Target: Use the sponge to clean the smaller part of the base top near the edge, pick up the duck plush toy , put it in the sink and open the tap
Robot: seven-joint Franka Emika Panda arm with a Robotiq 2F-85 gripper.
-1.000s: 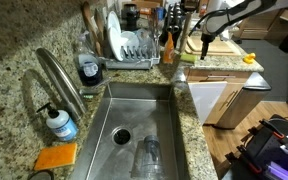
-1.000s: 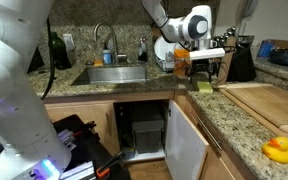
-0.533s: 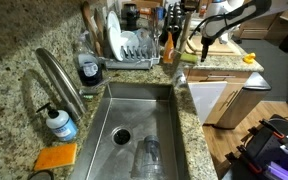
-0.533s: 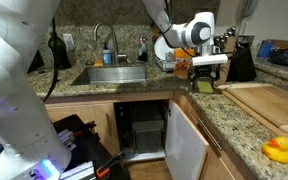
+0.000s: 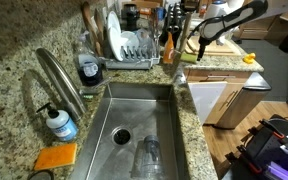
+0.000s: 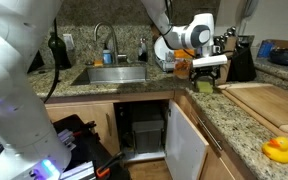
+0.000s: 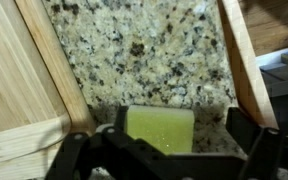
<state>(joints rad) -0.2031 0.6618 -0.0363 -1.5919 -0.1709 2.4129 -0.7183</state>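
Observation:
A yellow-green sponge (image 7: pixel 160 128) lies on the narrow strip of the speckled granite base top (image 7: pixel 144 50) between a wooden board and the counter's edge. My gripper (image 7: pixel 166 150) hangs open just over it, one finger on each side and a gap to the right finger. In both exterior views the gripper (image 6: pixel 209 72) (image 5: pixel 205 42) stands above the sponge (image 6: pixel 204 86) (image 5: pixel 187 58). The yellow duck plush toy sits near the counter's edge. The steel sink (image 5: pixel 169 100) (image 6: pixel 114 73) and the gooseneck tap (image 5: pixel 59 75) (image 6: pixel 106 40) are apart from the arm.
A pale wooden cutting board lies on one side of the strip. A dish rack (image 5: pixel 129 48) stands behind the sink, a clear glass (image 5: pixel 150 152) lies in the basin, and a soap bottle (image 5: pixel 59 122) and an orange pad (image 5: pixel 56 157) sit by the tap. A cabinet door (image 6: pixel 184 140) hangs open.
The gripper has shifted a little over the sponge and come slightly lower. Its jaws have stayed open.

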